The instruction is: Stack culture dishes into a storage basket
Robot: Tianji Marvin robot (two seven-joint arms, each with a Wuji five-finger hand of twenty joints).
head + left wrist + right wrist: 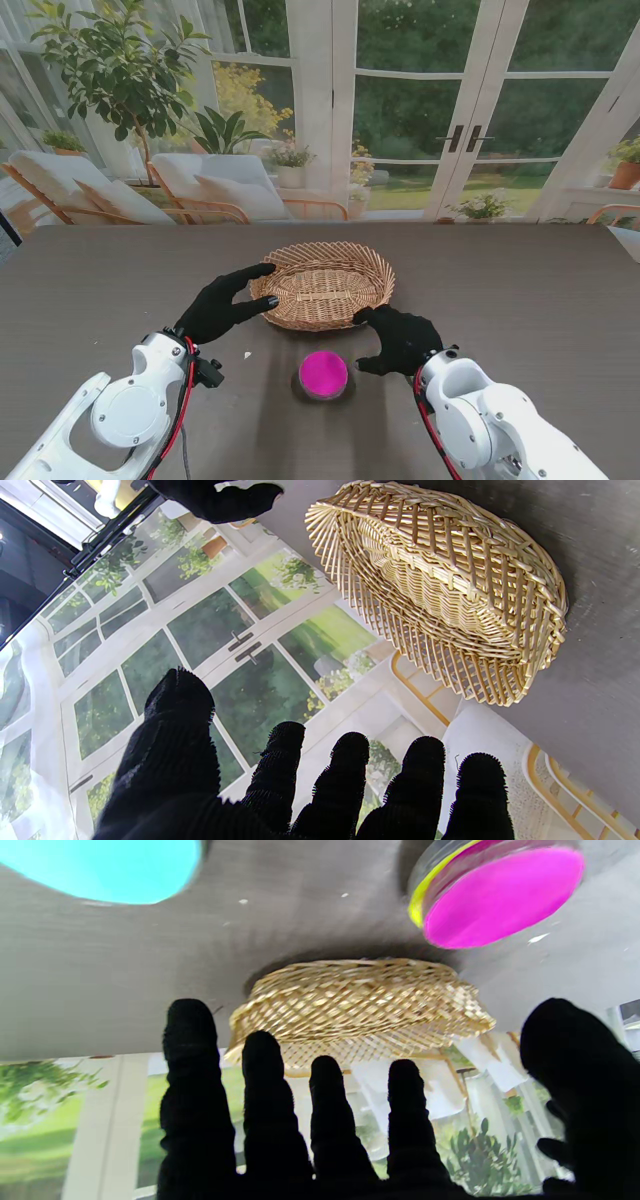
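Left hand [222, 305] spread, empty, thumb at basket [322, 284] rim, likely for steadying. Right hand [401, 338] spread, empty; dish [323, 374] seen just beside its thumb, on table [540, 300], ungrasped.

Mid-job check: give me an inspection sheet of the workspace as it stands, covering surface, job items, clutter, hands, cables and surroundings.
Surface: dark wood-grain table, a few pale specks near the left wrist.
Job's things: oval wicker basket at centre, nothing visible inside it; magenta culture dish on the table nearer to me than the basket, a yellow layer showing under it in the right wrist view; a cyan disc at the edge of the right wrist view only.
Clutter: nothing seen.
Hands: left hand open, at the basket's left rim; right hand open, to the right of the dish.
Cables: red cables along both wrists.
Surroundings: backdrop of glass doors, plants and loungers.
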